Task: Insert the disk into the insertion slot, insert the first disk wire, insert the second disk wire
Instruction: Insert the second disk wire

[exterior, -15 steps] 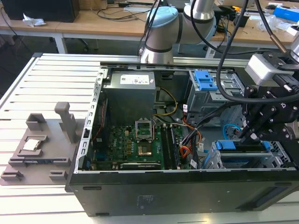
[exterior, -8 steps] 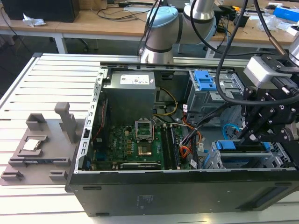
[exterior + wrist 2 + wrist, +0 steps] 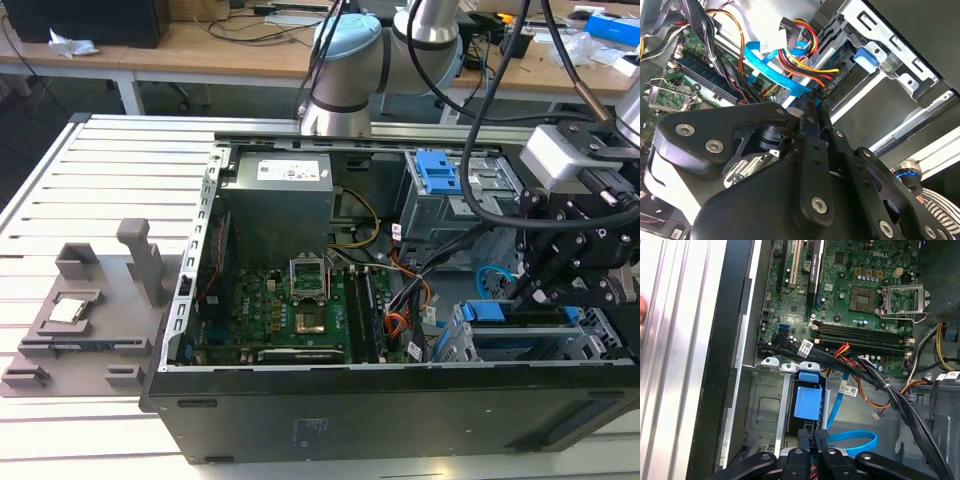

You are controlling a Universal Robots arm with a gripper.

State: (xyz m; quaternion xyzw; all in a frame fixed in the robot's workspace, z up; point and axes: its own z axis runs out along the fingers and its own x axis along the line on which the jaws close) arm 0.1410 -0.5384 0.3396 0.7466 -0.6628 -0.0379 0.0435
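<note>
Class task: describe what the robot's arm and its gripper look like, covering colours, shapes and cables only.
The arm has silver metal tubes and rounded joints with pale blue caps. Black cables loop down to its wrist. The gripper is matte black, built from flat linked bars fastened with round silver screws, narrowing to slim black fingers. A light grey block sits above it.

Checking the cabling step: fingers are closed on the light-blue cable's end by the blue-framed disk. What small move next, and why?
Probably a short, straight push toward the disk. The gripper seems shut on the end of the first disk wire, right at the disk, which already sits in the insertion slot. Whether the plug is seated is hidden.
</note>
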